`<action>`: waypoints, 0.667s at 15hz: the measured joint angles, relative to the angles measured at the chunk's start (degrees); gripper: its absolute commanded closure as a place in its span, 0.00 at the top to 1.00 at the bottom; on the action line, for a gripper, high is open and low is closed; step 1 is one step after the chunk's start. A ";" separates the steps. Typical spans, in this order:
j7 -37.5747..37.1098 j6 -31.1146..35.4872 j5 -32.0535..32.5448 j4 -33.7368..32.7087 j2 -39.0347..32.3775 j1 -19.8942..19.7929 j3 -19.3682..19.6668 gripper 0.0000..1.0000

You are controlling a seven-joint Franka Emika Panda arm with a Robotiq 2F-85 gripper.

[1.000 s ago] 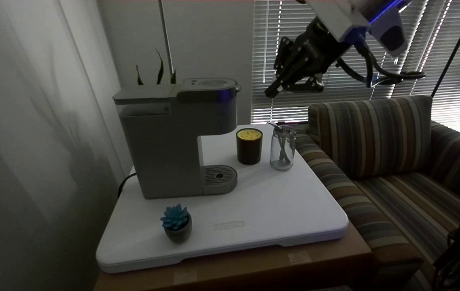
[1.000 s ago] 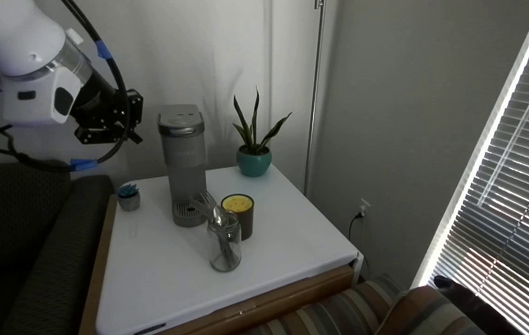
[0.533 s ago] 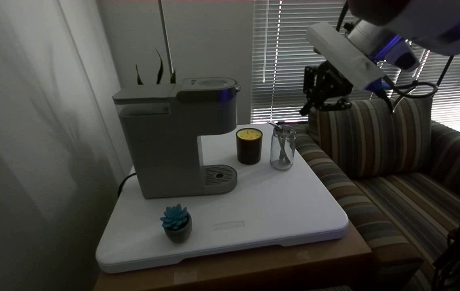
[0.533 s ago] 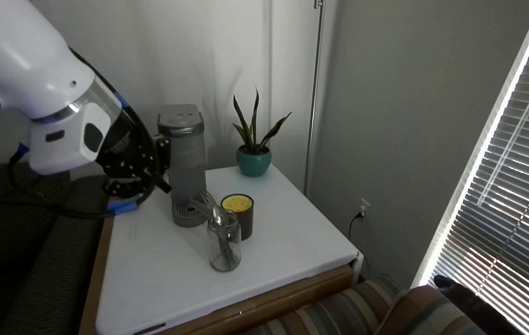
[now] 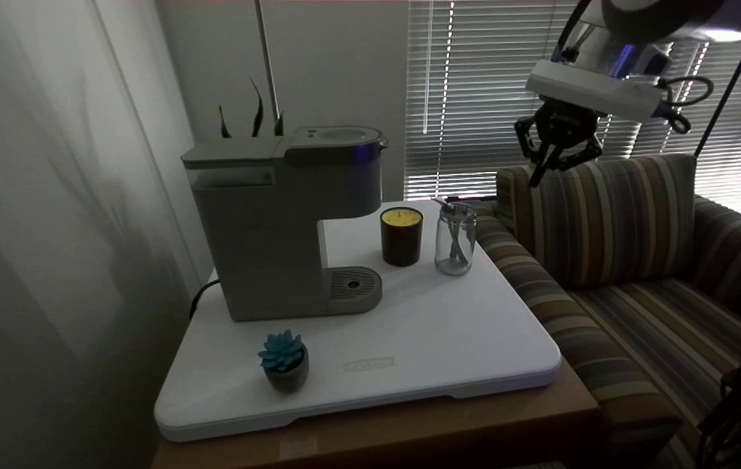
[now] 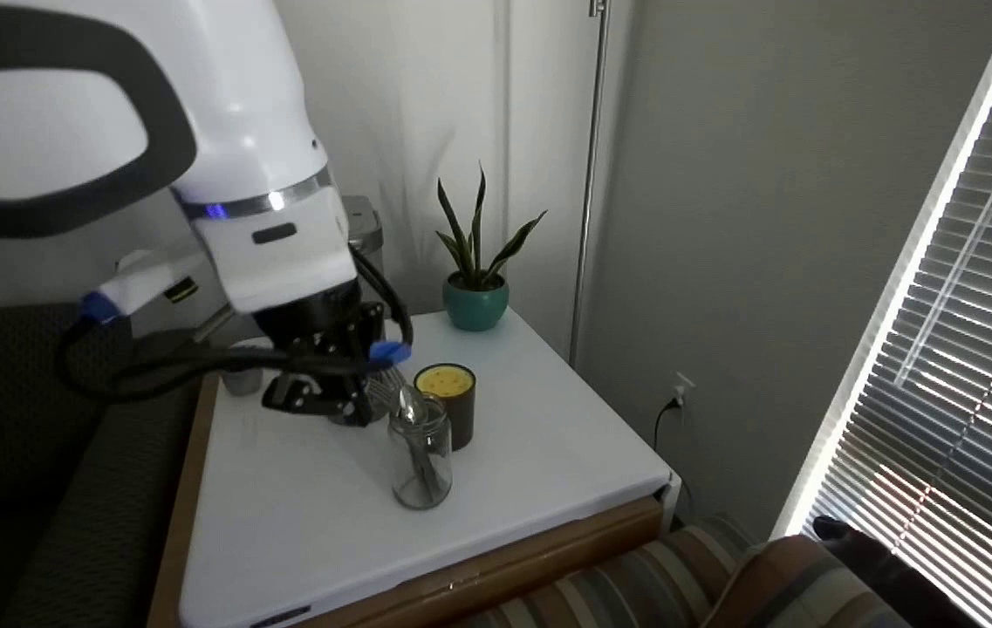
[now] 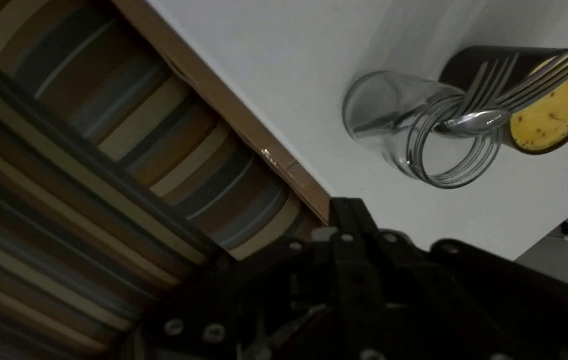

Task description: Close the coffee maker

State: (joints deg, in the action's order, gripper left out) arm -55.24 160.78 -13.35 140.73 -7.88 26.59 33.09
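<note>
At the upper left of an exterior view, the arm is smooth glossy white, a broad dark grey band curving round a pale panel. Lower down, a silvery ring with a blue glint meets a white wrist housing marked by a dark rounded slot; black cables carry blue wrappings. Across the bottom of the wrist view, the end effector is black, its links dotted with round silvery screws.

In the wrist view, the bottom edge cuts the hand, and the forks hide part of the candle. In an exterior view, the arm covers most of the coffee maker. In an exterior view, the coffee maker hides the plant except its leaf tops, and the lettering on the tabletop is too blurred to read.
</note>
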 measured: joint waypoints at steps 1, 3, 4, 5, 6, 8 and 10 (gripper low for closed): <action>-1.65 -4.47 5.39 -2.59 0.11 2.06 3.05 0.00; -5.03 -13.63 16.11 -7.94 1.12 4.39 5.86 0.00; -6.33 -18.19 21.20 -10.46 2.16 3.16 4.15 0.00; -6.82 -22.69 25.21 -12.94 3.39 0.34 0.51 0.00; -6.51 -27.33 28.08 -15.55 4.69 -2.64 -3.49 0.00; -3.77 -36.61 31.37 -21.17 6.94 -8.11 -11.46 0.00; 0.99 -45.69 32.76 -27.76 8.57 -11.89 -18.00 0.27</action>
State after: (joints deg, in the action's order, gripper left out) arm -54.24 115.09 19.41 112.97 0.69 14.70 15.09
